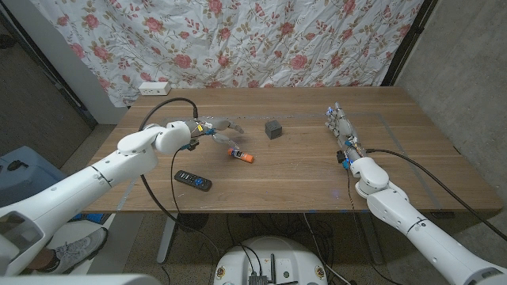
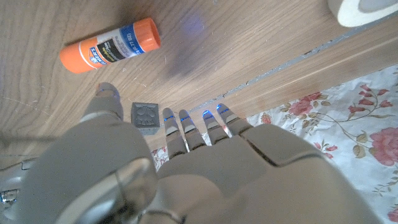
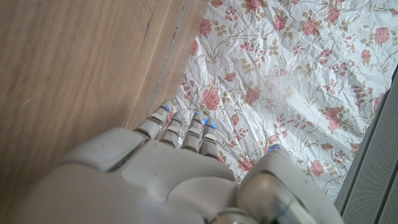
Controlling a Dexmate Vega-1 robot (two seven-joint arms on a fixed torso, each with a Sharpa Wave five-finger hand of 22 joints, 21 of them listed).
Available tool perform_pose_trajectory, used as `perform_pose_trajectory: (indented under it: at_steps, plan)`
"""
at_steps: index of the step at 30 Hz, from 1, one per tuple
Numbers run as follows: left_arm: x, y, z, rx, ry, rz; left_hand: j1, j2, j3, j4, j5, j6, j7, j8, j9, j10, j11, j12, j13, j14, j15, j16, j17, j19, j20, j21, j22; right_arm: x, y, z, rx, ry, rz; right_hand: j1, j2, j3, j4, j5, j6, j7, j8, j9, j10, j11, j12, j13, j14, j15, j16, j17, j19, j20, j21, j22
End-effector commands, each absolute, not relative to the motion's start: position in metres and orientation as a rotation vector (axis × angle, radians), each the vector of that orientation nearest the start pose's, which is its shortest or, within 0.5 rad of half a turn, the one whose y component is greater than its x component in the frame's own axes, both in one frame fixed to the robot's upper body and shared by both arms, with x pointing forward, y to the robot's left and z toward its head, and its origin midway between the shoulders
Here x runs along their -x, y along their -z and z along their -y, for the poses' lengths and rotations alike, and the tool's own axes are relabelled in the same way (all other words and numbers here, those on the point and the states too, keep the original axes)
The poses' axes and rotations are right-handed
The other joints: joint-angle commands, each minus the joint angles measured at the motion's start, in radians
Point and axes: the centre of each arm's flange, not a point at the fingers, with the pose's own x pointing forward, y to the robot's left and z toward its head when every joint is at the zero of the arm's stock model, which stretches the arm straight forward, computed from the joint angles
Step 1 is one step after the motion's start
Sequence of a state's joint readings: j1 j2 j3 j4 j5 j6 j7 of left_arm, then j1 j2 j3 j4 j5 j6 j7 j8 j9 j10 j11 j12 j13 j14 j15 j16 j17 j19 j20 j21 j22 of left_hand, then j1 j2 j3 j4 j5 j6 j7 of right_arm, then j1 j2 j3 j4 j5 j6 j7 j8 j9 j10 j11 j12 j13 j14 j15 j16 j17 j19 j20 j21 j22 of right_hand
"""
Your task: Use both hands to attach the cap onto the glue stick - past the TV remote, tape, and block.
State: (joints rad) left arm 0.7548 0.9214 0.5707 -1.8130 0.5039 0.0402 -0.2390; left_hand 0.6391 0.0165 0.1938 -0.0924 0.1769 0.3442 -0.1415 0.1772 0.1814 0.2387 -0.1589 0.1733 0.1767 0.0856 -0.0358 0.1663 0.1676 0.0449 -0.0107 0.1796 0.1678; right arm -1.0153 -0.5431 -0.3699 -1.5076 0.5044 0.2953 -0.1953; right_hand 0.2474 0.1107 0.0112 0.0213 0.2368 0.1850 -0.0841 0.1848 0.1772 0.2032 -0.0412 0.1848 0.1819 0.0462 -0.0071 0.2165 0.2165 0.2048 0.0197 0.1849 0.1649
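An orange glue stick (image 1: 242, 155) with a white and blue label lies on the wooden table (image 1: 301, 170), left of the middle. In the left wrist view the glue stick (image 2: 111, 45) is orange at both ends, and I cannot make out a separate cap. My left hand (image 1: 210, 131) hovers just left of it, fingers spread toward it and holding nothing. From its wrist, the left hand (image 2: 186, 162) shows straight fingers. My right hand (image 1: 341, 127) stands far off at the table's right with straight fingers and holds nothing; the right hand (image 3: 161, 168) appears the same from its wrist.
A small dark grey block (image 1: 273, 129) (image 2: 146, 117) stands behind the glue stick. A black TV remote (image 1: 193, 180) lies near the front edge. A roll of tape (image 2: 360, 9) shows at the left wrist picture's edge. A white power strip (image 1: 154, 87) sits at the back left, before a floral cloth (image 1: 277, 39).
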Motion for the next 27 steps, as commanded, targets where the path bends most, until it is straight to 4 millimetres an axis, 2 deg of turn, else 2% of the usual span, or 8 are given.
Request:
perform_pose_trajectory:
  at_steps: [1,15,22,27]
  plan:
    - [-0.595,-0.012,-0.252,-1.31,0.141,0.586,-0.007,0.023,0.006,0.008,0.002,-0.01,0.007,-0.001,0.0,-0.005,0.013,0.003,0.0,-0.005,-0.02,0.008,0.002,0.007,-0.003,0.003,0.0,-0.614,0.063,0.27,0.019,-0.102,0.624,-0.003,0.009,0.002,0.011,0.003,-0.002,0.002,-0.001,0.0,-0.001,0.003,0.002,0.003,-0.003,0.0,0.003,0.005,0.004,-0.005,0.002,0.003]
    - [-0.612,-0.001,-0.263,-1.01,0.059,0.624,-0.022,0.038,0.01,0.009,0.001,-0.02,0.019,0.002,-0.001,-0.008,0.03,0.008,-0.001,0.008,-0.021,0.012,0.0,0.029,-0.003,0.011,0.0,-0.625,0.056,0.266,0.007,-0.122,0.644,-0.018,0.009,-0.002,0.019,0.004,-0.001,0.006,0.0,-0.001,0.001,0.006,0.004,0.002,-0.001,0.001,0.004,0.006,0.002,-0.003,0.001,0.003]
    - [-0.619,0.005,-0.265,-0.866,0.01,0.642,-0.032,0.051,0.016,0.002,0.001,-0.071,0.057,-0.007,-0.003,-0.008,0.038,0.011,-0.002,0.026,-0.038,0.014,-0.002,0.045,-0.026,0.012,-0.001,-0.632,0.053,0.261,-0.011,-0.129,0.651,-0.025,0.009,-0.004,0.023,0.005,-0.001,0.008,0.0,-0.001,0.0,0.008,0.003,0.002,0.0,0.004,0.004,0.007,0.001,-0.002,0.001,0.003]
    - [-0.624,0.004,-0.269,-0.749,0.019,0.655,-0.041,0.069,0.025,-0.002,0.002,-0.109,0.086,-0.008,-0.004,-0.042,0.064,0.003,-0.003,0.018,-0.032,0.009,-0.001,0.045,-0.031,0.009,-0.001,-0.634,0.054,0.258,-0.024,-0.107,0.646,-0.034,0.01,-0.006,0.028,0.006,-0.032,0.005,-0.01,-0.001,0.002,0.01,0.004,0.002,0.009,0.005,0.008,0.007,0.005,0.001,0.003,0.003]
